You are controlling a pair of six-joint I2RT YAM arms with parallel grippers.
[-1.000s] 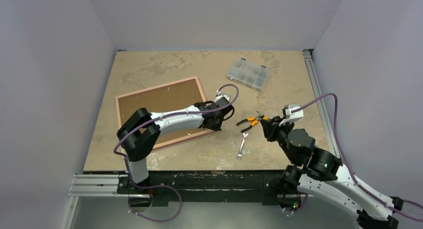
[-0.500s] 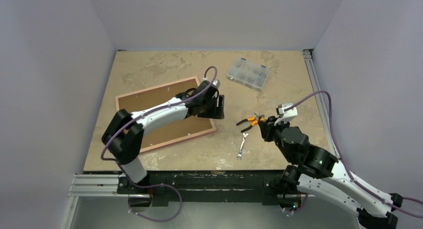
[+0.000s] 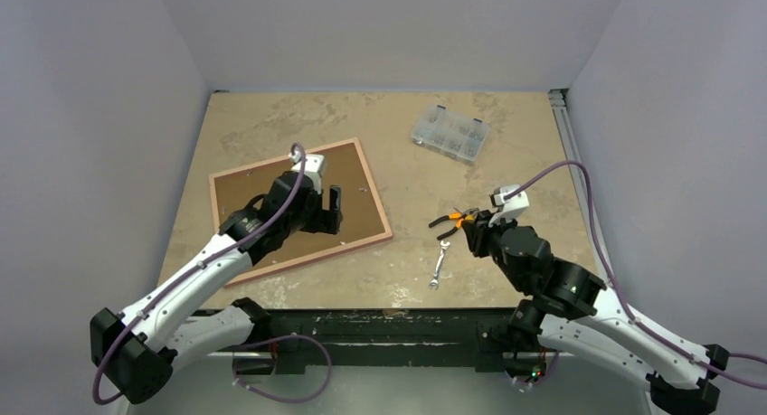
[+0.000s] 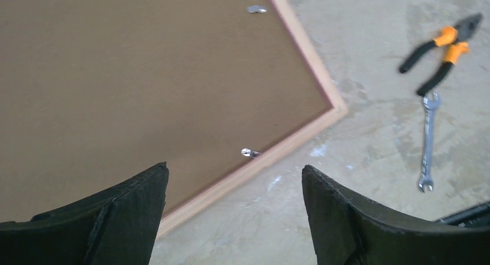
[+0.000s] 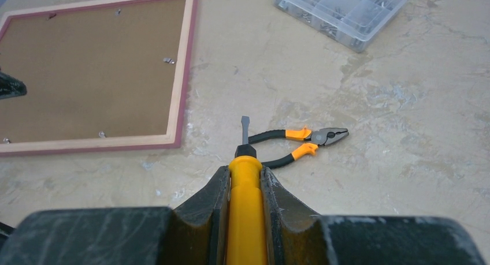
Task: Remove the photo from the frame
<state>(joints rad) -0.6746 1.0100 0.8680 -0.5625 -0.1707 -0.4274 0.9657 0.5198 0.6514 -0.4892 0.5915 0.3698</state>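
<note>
The pink frame lies face down on the table, its brown backing board turned up. The photo is hidden beneath that board. Small metal tabs stand along the inner edge. My left gripper hovers above the frame's near right part, open and empty; in the left wrist view its gripper straddles the frame's near edge. My right gripper is shut on a yellow-handled screwdriver, held above the table to the right of the frame.
Orange-handled pliers and a small wrench lie on the table between the frame and my right gripper. A clear compartment box of small parts stands at the back right. Walls close in on the table's left, back and right.
My left gripper has opened and swung from the frame's right corner back over the backing board. The right gripper with the screwdriver has drifted slightly left.
</note>
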